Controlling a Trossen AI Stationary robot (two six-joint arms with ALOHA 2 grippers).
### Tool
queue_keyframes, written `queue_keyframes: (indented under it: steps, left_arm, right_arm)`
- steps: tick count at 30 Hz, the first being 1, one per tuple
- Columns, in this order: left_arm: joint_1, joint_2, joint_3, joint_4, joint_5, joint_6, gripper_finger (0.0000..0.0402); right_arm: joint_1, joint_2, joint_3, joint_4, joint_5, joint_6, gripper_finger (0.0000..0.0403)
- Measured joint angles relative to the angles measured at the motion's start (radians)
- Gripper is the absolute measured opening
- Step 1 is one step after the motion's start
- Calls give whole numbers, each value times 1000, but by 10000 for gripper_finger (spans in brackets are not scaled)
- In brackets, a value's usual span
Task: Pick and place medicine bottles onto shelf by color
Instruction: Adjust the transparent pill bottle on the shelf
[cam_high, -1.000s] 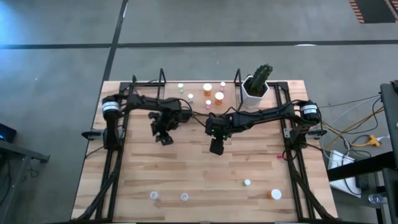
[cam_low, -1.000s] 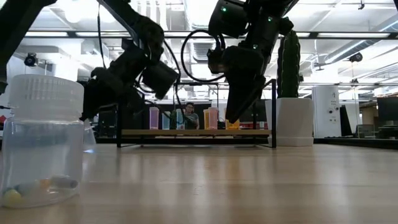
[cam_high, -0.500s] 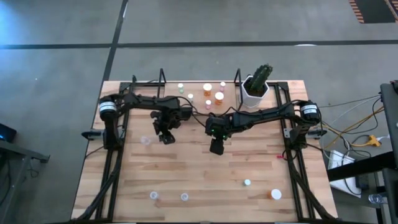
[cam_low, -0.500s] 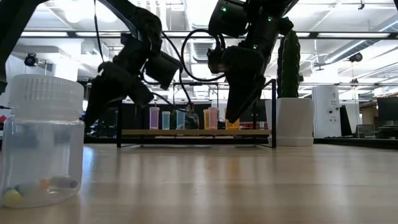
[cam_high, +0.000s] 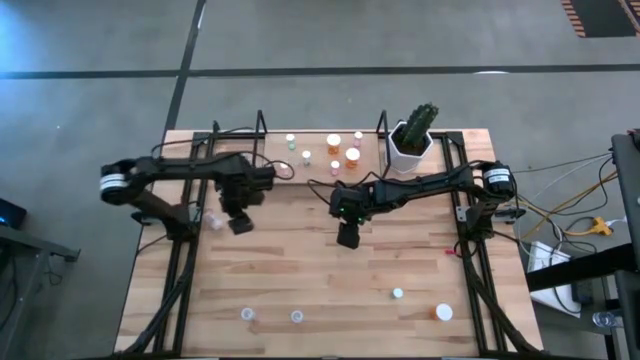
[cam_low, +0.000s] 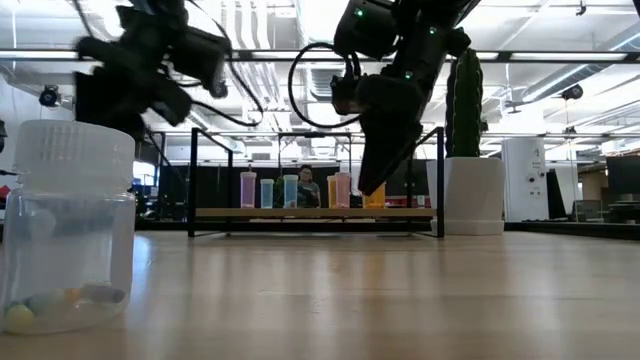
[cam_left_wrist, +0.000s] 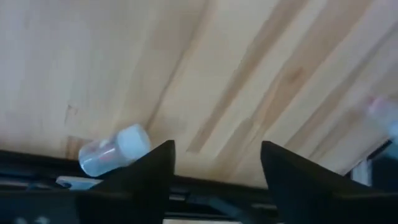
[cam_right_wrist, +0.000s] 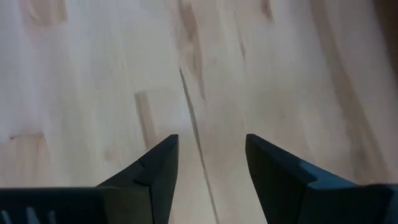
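Plank surface (cam_high: 300, 270): left end effector (cam_high: 238, 224) apart over a toppled clear bottle (cam_left_wrist: 115, 149), lining up a grab; right end effector (cam_high: 348, 238) parked apart, empty.

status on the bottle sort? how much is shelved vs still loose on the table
Done: about six bottles stand on the shelf. In hand: nothing; the left end effector is open beside a fallen clear bottle, the right end effector open over bare wood. Left: that one plus four bottles along the near edge.

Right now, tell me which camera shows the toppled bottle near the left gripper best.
Left wrist view: the toppled bottle lies on its side, white cap plain. The high view shows only a pale blur beside the left gripper. Low and right wrist views miss it.
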Motion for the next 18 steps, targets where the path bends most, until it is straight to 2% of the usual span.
queue_keyframes:
  steps: [3, 6, 13, 18]
  left_arm:
    - [-2, -59, -65, 2, -6, 115, 258]
    - [-20, -74, -122, -1, -93, 252, 281]
    - [-105, -38, -180, 5, -278, 579, 285]
    - [-118, -17, -242, 62, -357, 681, 285]
  right_arm:
    - [-4, 0, 0, 40, 6, -16, 176]
    - [-8, 0, 0, 75, 6, -25, 176]
    - [-11, 0, 0, 84, 8, -31, 176]
    - [-11, 0, 0, 88, 8, -27, 176]
